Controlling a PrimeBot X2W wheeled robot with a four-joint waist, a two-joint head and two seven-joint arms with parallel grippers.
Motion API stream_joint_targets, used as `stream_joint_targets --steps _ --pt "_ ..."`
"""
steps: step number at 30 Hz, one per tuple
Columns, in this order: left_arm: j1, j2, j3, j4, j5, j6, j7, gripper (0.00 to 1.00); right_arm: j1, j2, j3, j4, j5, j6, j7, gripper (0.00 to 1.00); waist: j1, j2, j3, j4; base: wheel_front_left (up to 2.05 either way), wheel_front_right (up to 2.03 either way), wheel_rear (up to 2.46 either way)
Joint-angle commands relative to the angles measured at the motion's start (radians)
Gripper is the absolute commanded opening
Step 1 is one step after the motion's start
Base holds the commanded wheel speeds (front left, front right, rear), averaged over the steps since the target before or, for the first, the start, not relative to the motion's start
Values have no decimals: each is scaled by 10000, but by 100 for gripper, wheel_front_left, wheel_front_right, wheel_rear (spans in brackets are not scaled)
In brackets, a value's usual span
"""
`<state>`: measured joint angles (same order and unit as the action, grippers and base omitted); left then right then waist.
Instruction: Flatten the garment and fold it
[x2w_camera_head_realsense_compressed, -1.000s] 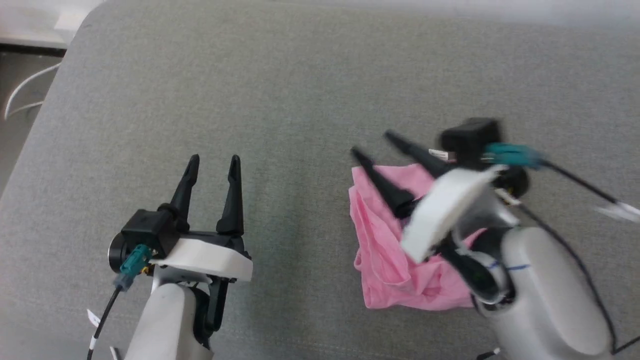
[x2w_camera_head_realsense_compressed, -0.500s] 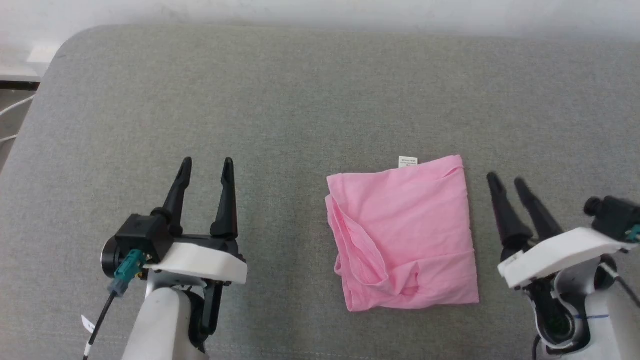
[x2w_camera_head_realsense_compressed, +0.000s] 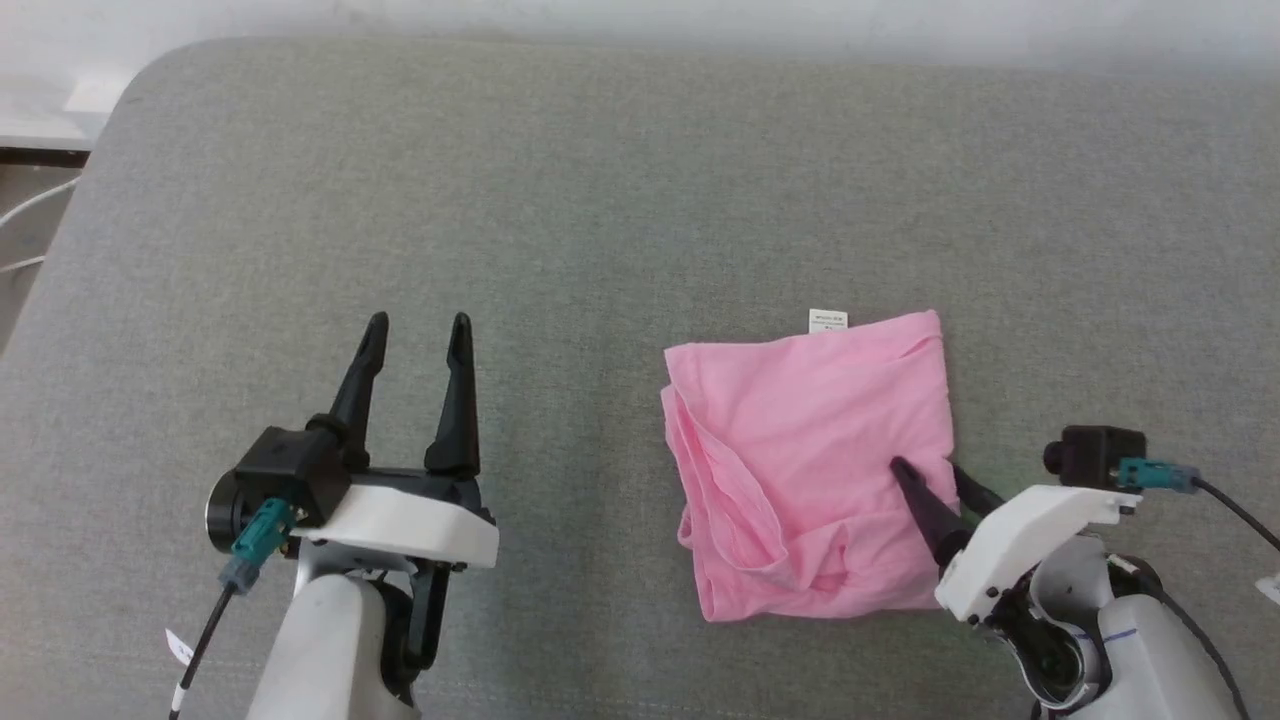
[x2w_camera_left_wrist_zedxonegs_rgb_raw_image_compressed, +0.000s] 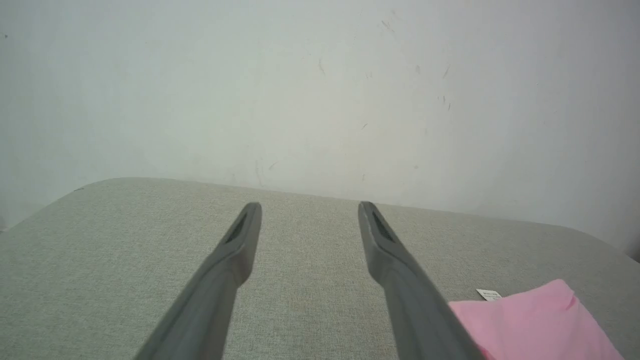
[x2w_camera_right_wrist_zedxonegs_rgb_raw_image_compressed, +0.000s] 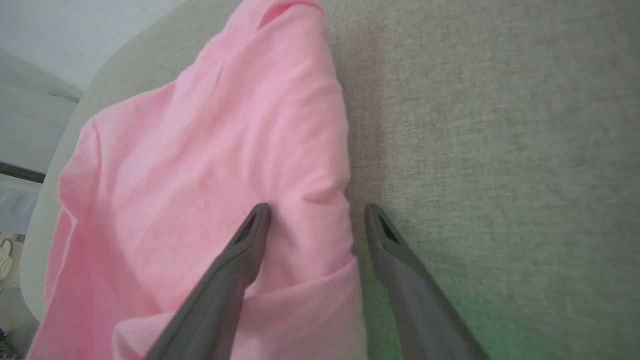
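Pink garment (x2w_camera_head_realsense_compressed: 810, 460), thin, limp, light, lies roughly folded on grey cushion (x2w_camera_head_realsense_compressed: 600, 200). Right gripper (x2w_camera_head_realsense_compressed: 925, 470) spread wide, straddling its right edge, likely pinch point. Left gripper (x2w_camera_head_realsense_compressed: 418, 325) spread, empty, well apart.

We see a grey woven surface (x2w_camera_head_realsense_compressed: 600, 200) spreading across nearly the whole head view, with its rounded corner at the upper left of the frame. On it, right of centre and in the lower half, lies the garment (x2w_camera_head_realsense_compressed: 800, 430). It is pink and folded into a rough square, fairly flat along its top and right edges and bunched into loose folds at its lower left. A small white label (x2w_camera_head_realsense_compressed: 827, 320) pokes out at its upper edge, resting on the grey.
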<state>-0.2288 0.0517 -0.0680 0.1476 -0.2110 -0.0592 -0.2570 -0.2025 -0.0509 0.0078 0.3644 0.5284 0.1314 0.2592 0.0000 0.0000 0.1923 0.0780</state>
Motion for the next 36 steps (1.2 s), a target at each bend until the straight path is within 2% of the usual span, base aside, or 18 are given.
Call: stream_joint_targets --steps 1,3,4,7,13,20,25,31,36 --pt "29 -14 -23 -15 -27 80 -47 100 -189 6 45 158 -120 -7 150 100 0 0 -1 46 0 0 0" --pt "47 -14 -43 -15 -40 97 -47 100 -288 6 137 347 -337 -7 400 100 0 0 -8 77 0 0 0" --pt "61 -14 -47 -16 -42 104 -47 100 -331 6 181 415 -423 -7 516 72 0 0 -13 87 0 0 0" --pt "104 -14 -55 -9 -47 117 -47 100 -455 6 333 466 -606 -7 705 0 0 0 -30 103 0 0 0" --pt "190 -14 -36 -8 13 132 -47 100 -708 -122 886 89 -1883 -7 1070 0 0 0 -66 -50 0 0 0" --pt "242 -14 201 -185 168 109 -47 100 -1830 -1527 2904 -834 -3870 -7 1753 0 0 0 145 -1041 0 0 0" --pt "45 -14 250 -336 325 36 -47 100 -2725 -2586 3760 -954 -4504 -7 1947 0 0 0 428 -1885 0 0 0" --pt "-349 16 276 -607 751 -115 -47 100 -3516 -3238 3160 -507 -4767 -7 1728 0 0 0 1130 -2959 0 0 0" --pt "-767 231 265 -913 1110 -230 -47 100 -4242 -3327 2036 420 -5081 -7 983 0 0 0 1887 -3664 0 0 0"
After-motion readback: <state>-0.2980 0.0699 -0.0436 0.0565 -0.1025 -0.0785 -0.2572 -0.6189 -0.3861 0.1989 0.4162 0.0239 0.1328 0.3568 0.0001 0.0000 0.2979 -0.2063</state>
